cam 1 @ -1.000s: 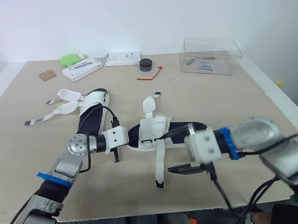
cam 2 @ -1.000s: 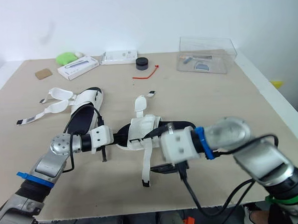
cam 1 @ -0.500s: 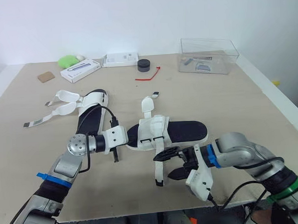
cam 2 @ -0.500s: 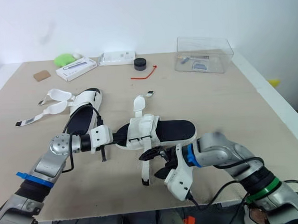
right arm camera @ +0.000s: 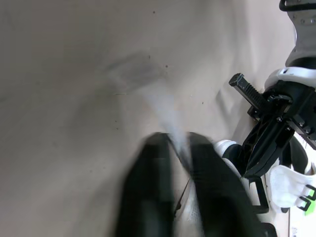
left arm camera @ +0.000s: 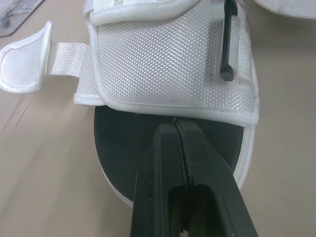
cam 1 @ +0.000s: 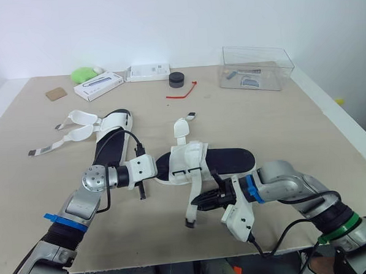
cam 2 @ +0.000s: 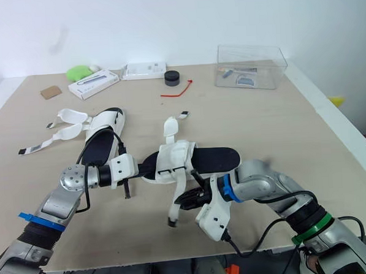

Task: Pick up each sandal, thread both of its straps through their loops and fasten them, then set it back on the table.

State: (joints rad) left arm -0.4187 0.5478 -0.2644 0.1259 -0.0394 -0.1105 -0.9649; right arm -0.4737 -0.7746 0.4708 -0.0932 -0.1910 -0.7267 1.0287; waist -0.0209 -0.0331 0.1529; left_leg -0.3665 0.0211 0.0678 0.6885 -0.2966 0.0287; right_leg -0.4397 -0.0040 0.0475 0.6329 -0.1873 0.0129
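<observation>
At the middle of the tan table lies the near sandal, black footbed up, with its white mesh upper toward the robot's left. The left gripper has its two black fingers pressed tight together over the sandal's footbed, at the end just below the mesh upper. One white strap runs from the upper away from the robot and lies flat on the table, unfastened. The other strap hangs from the upper toward the robot. The right gripper is closed narrowly on this strap partway along its length, and in the right wrist view the white webbing shows between the two fingers. The strap's dark tip sits just below the gripper, at the table surface; whether it touches cannot be told.

The second sandal lies well to the robot's left and a little farther back, with both its straps spread open and flat on the table. Along the far edge stand a green object, a white box, a white packet, a small black round container, a red tie and a clear plastic box. A brown card piece lies near the far left corner.
</observation>
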